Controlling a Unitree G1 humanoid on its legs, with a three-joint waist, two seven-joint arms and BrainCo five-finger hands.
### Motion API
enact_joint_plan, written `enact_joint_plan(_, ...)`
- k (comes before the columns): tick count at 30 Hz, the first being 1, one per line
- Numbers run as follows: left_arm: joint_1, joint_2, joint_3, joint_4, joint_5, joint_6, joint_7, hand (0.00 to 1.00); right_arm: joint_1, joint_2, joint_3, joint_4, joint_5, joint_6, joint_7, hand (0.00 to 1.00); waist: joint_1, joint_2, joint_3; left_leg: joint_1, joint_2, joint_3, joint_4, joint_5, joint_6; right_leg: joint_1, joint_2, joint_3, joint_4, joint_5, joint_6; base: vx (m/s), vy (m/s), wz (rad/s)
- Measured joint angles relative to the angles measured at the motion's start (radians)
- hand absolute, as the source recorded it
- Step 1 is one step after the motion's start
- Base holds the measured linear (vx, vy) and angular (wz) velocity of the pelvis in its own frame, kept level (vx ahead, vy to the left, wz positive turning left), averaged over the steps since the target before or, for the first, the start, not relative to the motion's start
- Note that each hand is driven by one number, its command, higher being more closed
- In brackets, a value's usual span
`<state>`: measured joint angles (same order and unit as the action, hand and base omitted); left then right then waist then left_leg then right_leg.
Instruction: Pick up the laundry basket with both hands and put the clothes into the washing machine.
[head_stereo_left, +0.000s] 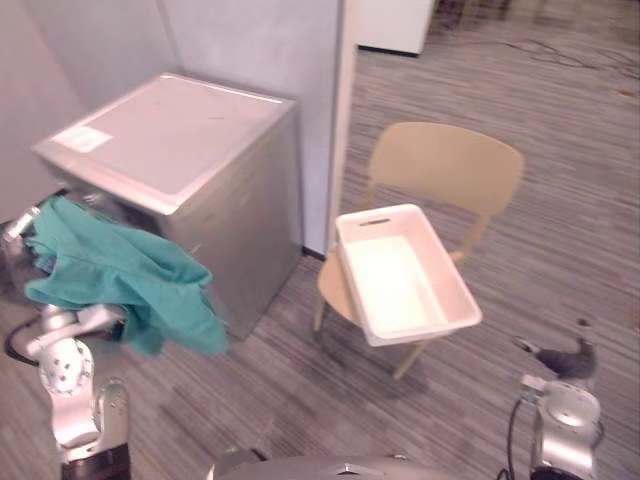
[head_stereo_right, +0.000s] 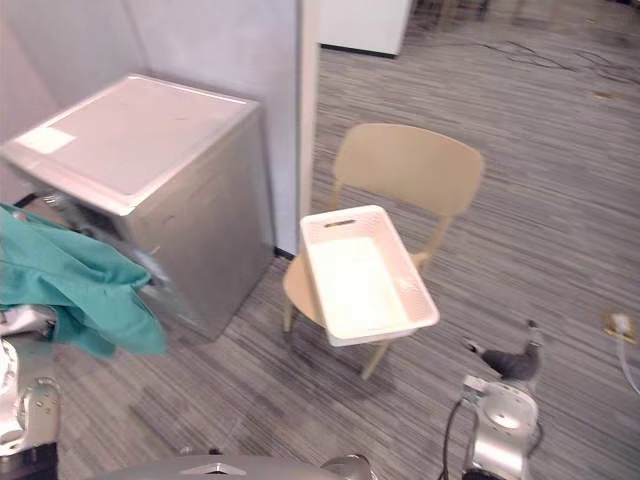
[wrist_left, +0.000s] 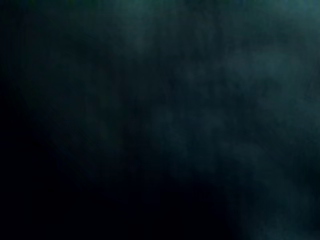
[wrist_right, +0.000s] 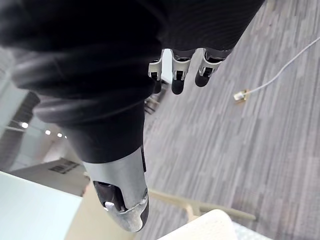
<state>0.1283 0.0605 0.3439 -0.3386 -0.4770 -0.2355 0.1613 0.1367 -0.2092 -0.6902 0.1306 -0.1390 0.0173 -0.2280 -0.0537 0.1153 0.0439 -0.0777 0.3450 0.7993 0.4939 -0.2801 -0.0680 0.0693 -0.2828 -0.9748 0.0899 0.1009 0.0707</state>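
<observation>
The green cloth hangs in front of the washing machine, low down by its front side. It lies over the end of the left arm, and the left hand is under it. The left wrist view is dark green because the cloth covers it. It cannot be told whether that hand grips the cloth or just carries it. The cloth is probably held there because the front is where clothes go in. The door itself is hard to see behind the cloth.

The white laundry basket is off to the right of the washing machine, on the seat of a tan chair. It sits a bit tilted and has nothing in it. No hand touches it. It looks like it was set there to be used, so the job seems to be still under way.

The right hand hangs farther to the right of the washing machine, past the chair, above the striped floor. Its fingers are loose and nearly straight, and they hold nothing.

A white sticker sits on top of the washing machine, near its left corner. Its writing is too small to read.
</observation>
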Motion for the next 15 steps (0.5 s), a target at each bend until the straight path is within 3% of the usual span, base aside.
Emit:
enact_joint_plan(1, 0.029, -0.023, -0.011, 0.001, 0.000, 0.013, 0.002, 1.00, -0.004, 0.041, -0.011, -0.042, 0.023, 0.006, -0.006, 0.00, -0.008, -0.024, -0.003, -0.015, -0.063, -0.029, -0.046, 0.013, 0.013, -0.003, -0.030, 0.000, -0.011, 0.011, -0.006, -0.14, 0.349, 1.11)
enact_joint_plan(3, 0.057, -0.038, -0.035, 0.003, 0.000, 0.033, 0.000, 1.00, -0.012, 0.084, -0.019, -0.103, 0.026, 0.008, -0.031, 0.00, -0.015, -0.065, -0.002, -0.032, -0.127, -0.070, -0.077, 0.017, 0.048, -0.005, -0.067, 0.006, -0.015, 0.029, -0.015, -0.17, 0.339, 0.92)
enact_joint_plan(6, 0.087, -0.061, -0.045, 0.048, 0.001, 0.049, -0.006, 1.00, -0.097, 0.089, 0.002, -0.177, 0.025, 0.003, -0.048, 0.00, -0.007, -0.083, 0.001, -0.047, -0.188, -0.095, -0.078, 0.006, 0.095, -0.052, -0.168, 0.053, 0.129, 0.014, -0.052, -0.14, 0.333, 0.45)
enact_joint_plan(7, 0.088, -0.069, -0.067, 0.074, 0.001, 0.058, -0.014, 1.00, -0.116, 0.089, 0.028, -0.204, 0.026, -0.010, -0.053, 0.00, -0.008, -0.083, 0.012, -0.043, -0.222, -0.125, -0.082, -0.004, 0.116, -0.083, -0.218, 0.129, 0.228, -0.020, -0.145, -0.08, 0.232, 0.63)
enact_joint_plan(8, 0.088, -0.071, -0.105, 0.089, 0.002, 0.064, -0.020, 1.00, -0.116, 0.092, 0.046, -0.214, 0.026, -0.022, -0.056, 0.00, -0.021, -0.079, 0.022, -0.041, -0.242, -0.168, -0.088, -0.012, 0.139, -0.121, -0.229, 0.248, 0.315, -0.067, -0.220, -0.10, 0.271, 1.15)
enact_joint_plan(9, 0.089, -0.072, -0.162, 0.107, 0.003, 0.064, -0.026, 1.00, -0.102, 0.108, 0.067, -0.230, 0.034, -0.022, -0.055, 0.00, -0.042, -0.071, 0.034, -0.038, -0.270, -0.227, -0.113, -0.006, 0.164, -0.173, -0.180, 0.464, 0.415, -0.172, -0.186, -0.05, 0.177, 1.21)
enact_joint_plan(10, 0.089, -0.072, -0.187, 0.119, 0.003, 0.064, -0.032, 1.00, -0.095, 0.120, 0.076, -0.240, 0.038, -0.024, -0.055, 0.00, -0.049, -0.068, 0.043, -0.029, -0.283, -0.251, -0.132, 0.001, 0.171, -0.193, -0.137, 0.555, 0.450, -0.217, -0.160, -0.02, 0.173, 1.57)
enact_joint_plan(11, 0.091, -0.073, -0.251, 0.140, 0.003, 0.067, -0.040, 1.00, -0.059, 0.155, 0.126, -0.263, 0.082, -0.039, -0.038, 0.00, -0.071, -0.071, 0.064, 0.008, -0.324, -0.316, -0.204, 0.034, 0.186, -0.239, -0.001, 0.735, 0.494, -0.301, -0.128, 0.02, 0.075, 1.21)
enact_joint_plan(15, 0.090, -0.072, -0.351, 0.186, -0.002, 0.068, -0.068, 1.00, 0.039, 0.210, 0.277, -0.314, 0.153, -0.081, 0.009, 0.00, -0.093, -0.085, 0.074, 0.045, -0.378, -0.391, -0.286, 0.071, 0.177, -0.329, 0.169, 0.789, 0.452, -0.327, -0.096, 0.08, -0.002, 1.06)
